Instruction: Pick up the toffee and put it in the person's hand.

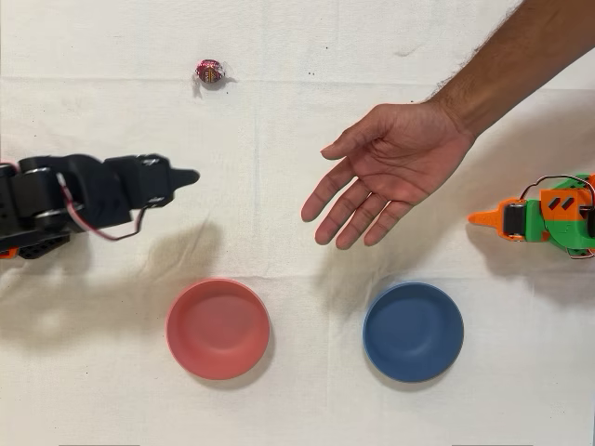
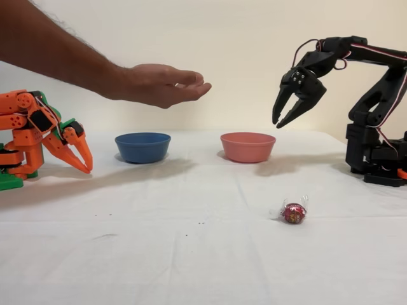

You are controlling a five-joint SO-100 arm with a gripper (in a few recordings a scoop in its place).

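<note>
Seen from the side in the fixed view, the black arm's gripper (image 2: 285,121) hangs high above the table with its two fingers pointing down and closed together, nothing between them — and from above the same gripper (image 1: 186,177) reads as a single dark point aimed to the right. The overhead view, in turn, lays out the floor plan: the toffee (image 1: 210,72) lies alone on the white cloth (image 1: 297,390) near the top edge, up and slightly to the right of the gripper tip and well apart from it. In the fixed view the toffee (image 2: 294,213) sits on the cloth in the foreground, roughly below the gripper and much closer to the camera, its magenta wrapper and pale twisted ends plain to see. The person's hand (image 1: 386,167) reaches in from the upper right of the overhead view, palm open and fingers spread toward the lower left; from the side the hand (image 2: 162,84) is held in the air, clear of the table, above the blue bowl (image 2: 142,146). The pink bowl (image 2: 247,146) stands just beside it — under the gripper's side of the scene. The idle orange arm (image 2: 38,136) rests at the left edge of the fixed view.
</note>
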